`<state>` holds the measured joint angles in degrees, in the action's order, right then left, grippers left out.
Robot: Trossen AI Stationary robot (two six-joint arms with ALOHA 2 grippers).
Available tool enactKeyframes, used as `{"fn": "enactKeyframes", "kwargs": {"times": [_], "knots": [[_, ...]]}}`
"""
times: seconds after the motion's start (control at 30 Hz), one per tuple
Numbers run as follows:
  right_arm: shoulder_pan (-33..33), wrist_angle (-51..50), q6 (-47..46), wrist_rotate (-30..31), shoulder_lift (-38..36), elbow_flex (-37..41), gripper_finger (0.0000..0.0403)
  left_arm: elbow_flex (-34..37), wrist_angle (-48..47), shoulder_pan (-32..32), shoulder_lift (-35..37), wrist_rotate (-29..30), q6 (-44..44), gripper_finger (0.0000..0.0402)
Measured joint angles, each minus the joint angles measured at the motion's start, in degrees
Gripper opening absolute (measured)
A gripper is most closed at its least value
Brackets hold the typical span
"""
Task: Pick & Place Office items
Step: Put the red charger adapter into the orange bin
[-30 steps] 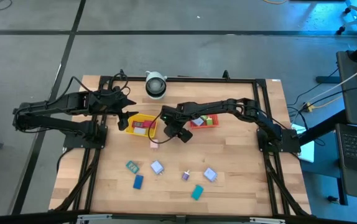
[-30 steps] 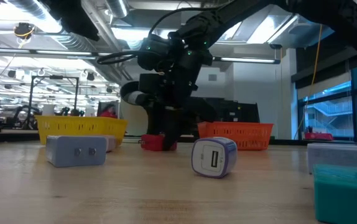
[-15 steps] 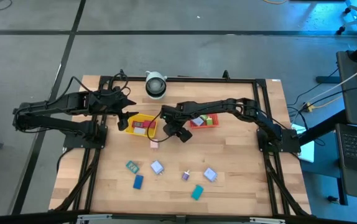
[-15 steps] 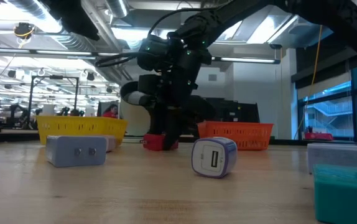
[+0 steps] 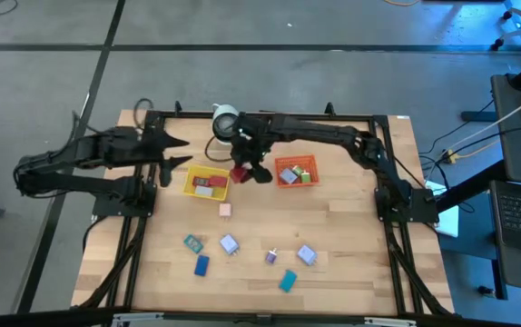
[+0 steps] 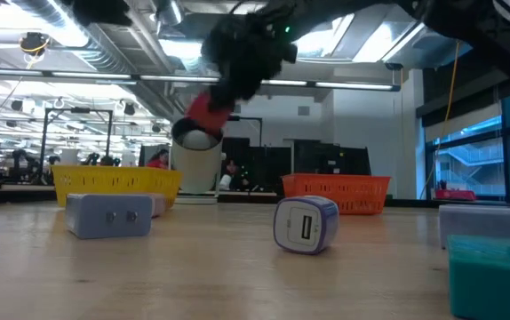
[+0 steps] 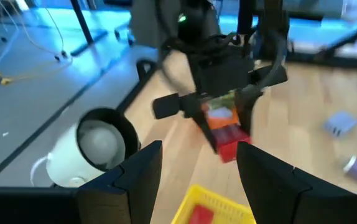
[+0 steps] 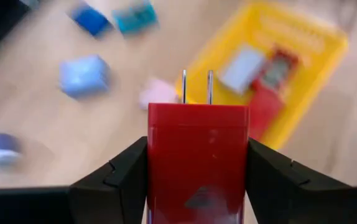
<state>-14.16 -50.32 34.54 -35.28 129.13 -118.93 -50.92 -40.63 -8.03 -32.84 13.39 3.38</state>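
My right gripper (image 5: 247,166) hangs over the gap between the yellow tray (image 5: 206,182) and the red tray (image 5: 297,171), shut on a red block (image 8: 197,155) with two metal prongs (image 8: 196,87). The low view shows the red block (image 6: 203,114) high above the table. My left gripper (image 5: 174,156) is open and holds nothing, beyond the yellow tray's far-left corner. Several small pieces lie flat on the near half: pink (image 5: 225,210), teal (image 5: 191,242), whitish (image 5: 229,244), blue (image 5: 201,264), purple (image 5: 270,257), lilac (image 5: 307,255), teal (image 5: 287,281). My right gripper pinches the red block between its two fingers, one finger (image 8: 119,180) on each of two opposite sides (image 8: 157,162). The fingers come from above, pointing down. The prongs point away from the gripper, down toward the table. The block is lifted clear of table and trays.
The yellow tray holds a grey piece and two red pieces (image 8: 265,99). The red tray holds several small coloured pieces. A white round object (image 5: 227,124) stands at the far edge, close behind my right gripper. Black frame rails run along the table's sides.
My right gripper, shut on the red block, has risen from the tabletop near the pink piece and swung toward the far edge, between the trays; the block has come off the table and is now lifted clear. My left gripper has drawn back a little toward the far-left.
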Motion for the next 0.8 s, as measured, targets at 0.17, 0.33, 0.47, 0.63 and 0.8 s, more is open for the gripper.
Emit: {"fn": "enactKeyframes", "kwargs": {"times": [0.17, 0.33, 0.47, 0.63, 0.8], "knots": [[-2.2, 0.5, -0.1, -10.5, -4.7, -0.6, 0.0210, 0.0, 1.7, 0.0, 4.2, 0.6, 2.3, 0.0202], [-3.3, 1.3, -0.6, -12.1, -8.0, -0.6, 0.0210, 0.0, 3.8, 0.0, 5.5, 0.6, 2.3, 0.0202], [-3.3, 3.2, 1.1, -10.5, -9.6, -0.6, 0.0210, 0.0, 4.3, 0.0, 5.5, 0.6, 2.4, 0.0202], [-5.1, 5.3, 0.5, -9.1, -10.5, -0.5, 0.0210, 0.0, 5.3, 0.0, 5.5, 0.6, 2.8, 0.0202], [-8.9, 3.0, -1.2, -10.6, -12.1, -0.6, 0.0210, 0.0, 5.3, 0.0, 5.5, 0.6, 2.9, 0.0202]]}}
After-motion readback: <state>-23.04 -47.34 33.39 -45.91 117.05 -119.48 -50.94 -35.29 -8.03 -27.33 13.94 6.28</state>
